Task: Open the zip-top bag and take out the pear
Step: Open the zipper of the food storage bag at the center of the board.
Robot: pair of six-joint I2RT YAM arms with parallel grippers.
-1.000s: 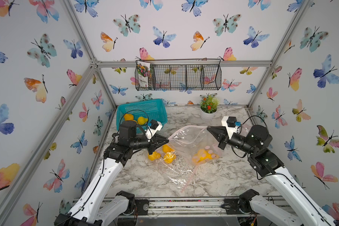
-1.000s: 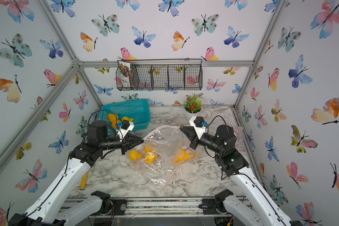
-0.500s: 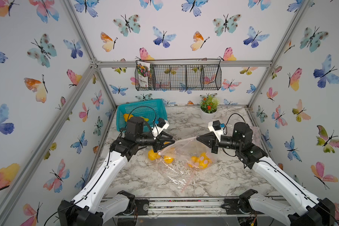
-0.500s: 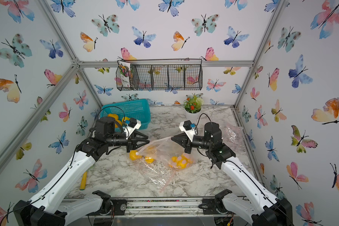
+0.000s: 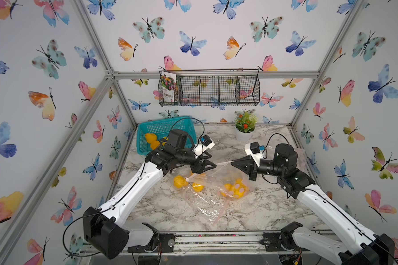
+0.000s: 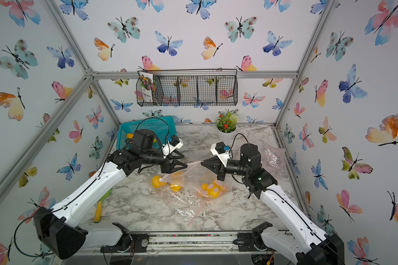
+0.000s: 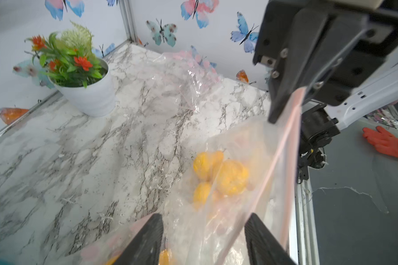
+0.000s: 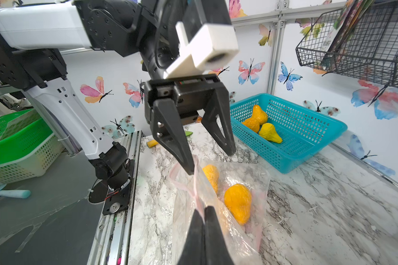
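Observation:
The clear zip-top bag (image 5: 207,190) (image 6: 184,185) hangs between my two grippers, its lower part on the marble table (image 5: 251,213). Yellow pears (image 5: 179,181) (image 7: 230,176) (image 8: 237,202) show through the plastic in two clusters. My right gripper (image 5: 232,163) (image 6: 202,163) (image 8: 203,211) is shut on the bag's pink zip strip, holding it up. Facing it, my left gripper (image 5: 213,166) (image 6: 185,165) (image 7: 205,220) stands open. The bag's rim brushes one of its fingers (image 8: 190,167), and plastic lies between the two fingers without being pinched.
A teal basket (image 5: 163,128) with loose pears (image 8: 269,133) sits at the back left. A potted plant (image 5: 245,128) stands at the back middle, under a wire wall basket (image 5: 209,91). Another crumpled bag (image 6: 271,156) lies at the right edge; a yellow-handled tool (image 6: 99,208) lies by the left edge.
My left gripper has gone from shut to open, letting go of the bag's rim. Both grippers drew together; the right one came down and toward the front, lowering the bag's strip.

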